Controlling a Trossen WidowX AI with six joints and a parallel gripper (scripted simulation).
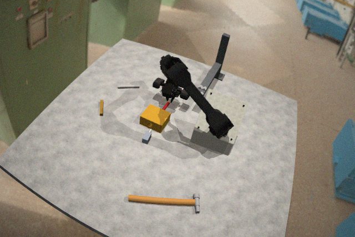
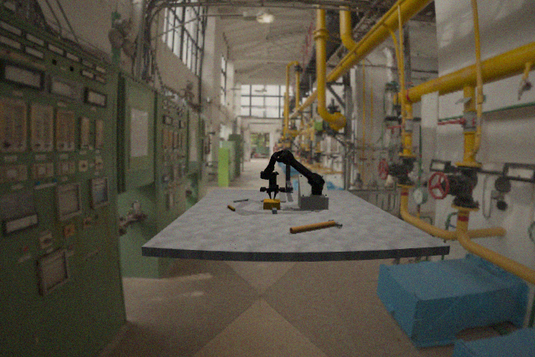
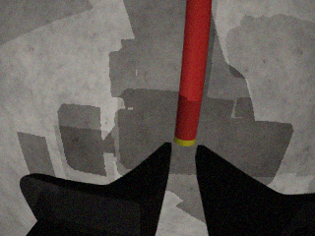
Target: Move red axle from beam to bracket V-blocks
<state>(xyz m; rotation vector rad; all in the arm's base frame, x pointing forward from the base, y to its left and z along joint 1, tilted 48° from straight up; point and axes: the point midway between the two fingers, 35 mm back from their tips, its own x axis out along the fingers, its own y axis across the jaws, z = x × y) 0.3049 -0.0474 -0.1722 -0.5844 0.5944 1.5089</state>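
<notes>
Red axle (image 1: 166, 105) (image 3: 196, 64) is protruding from the side of the beam facing the hand; whether its far end is sitting inside the bore, the views are not showing. The worktop (image 1: 229, 180) (image 2: 216, 236) (image 3: 30, 74) is carrying all the parts. The black arm (image 1: 197, 96) (image 2: 302, 169) is arching over and reaching down beyond the beam. The grey bracket (image 1: 211, 75) (image 2: 287, 178) is standing apart, on the other side of the hand from the beam, and its notches are appearing to be the V-blocks. A hammer (image 1: 162, 200) (image 2: 313, 226) is lying well apart from the work. The yellow beam (image 1: 155, 115) (image 2: 272, 204) is resting flat, a small blue-grey block (image 1: 146, 137) (image 2: 274, 211) standing just beside it.

The hand (image 1: 170, 101) (image 2: 272, 198) (image 3: 183, 149) is standing slightly spread, its tips straddling the axle's yellow end with slim gaps showing; no firm pinch is being observed. The axle's long axis is running straight away from the fingertips towards the beam. In judgement, extraction is being worked in stages, and the next grip is requiring a small advance along that axis. A skewed pull is risking dragging the beam.
</notes>
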